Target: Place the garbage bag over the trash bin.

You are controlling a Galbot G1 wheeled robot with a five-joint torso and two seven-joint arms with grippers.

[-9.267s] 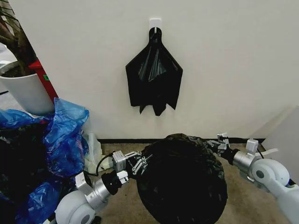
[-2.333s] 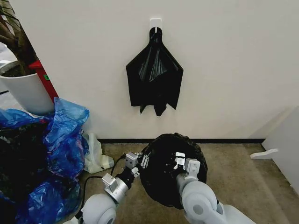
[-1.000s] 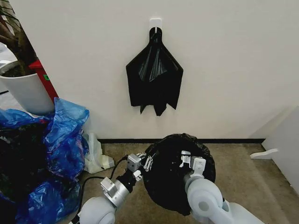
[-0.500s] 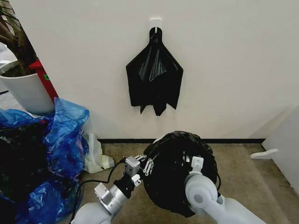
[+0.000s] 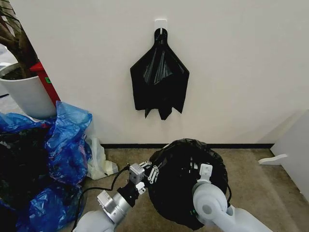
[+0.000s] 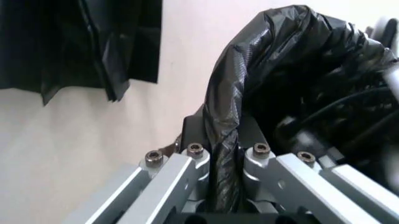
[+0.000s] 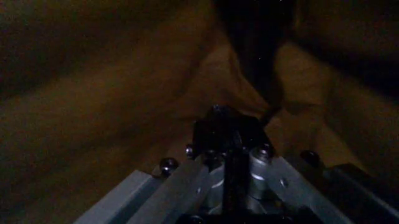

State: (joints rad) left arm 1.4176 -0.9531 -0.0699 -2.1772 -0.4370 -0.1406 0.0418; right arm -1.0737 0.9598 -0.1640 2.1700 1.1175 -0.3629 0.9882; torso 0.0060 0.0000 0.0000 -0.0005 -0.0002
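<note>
i count one garbage bag (image 5: 186, 181), my left claw (image 5: 150, 170) clamped on it and right claw (image 7: 229, 140) shut inside it; one black bundle (image 5: 160, 72) on the wall, blue bags (image 5: 65, 145) beside

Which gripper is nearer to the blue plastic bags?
Left. The left gripper pinches the garbage bag at its edge on the side facing the blue plastic bags; the right gripper sits inside the bag's opening, farther from them.

Head camera looks down; both wrist cameras sit close against the garbage bag (image 5: 186, 181).
</note>
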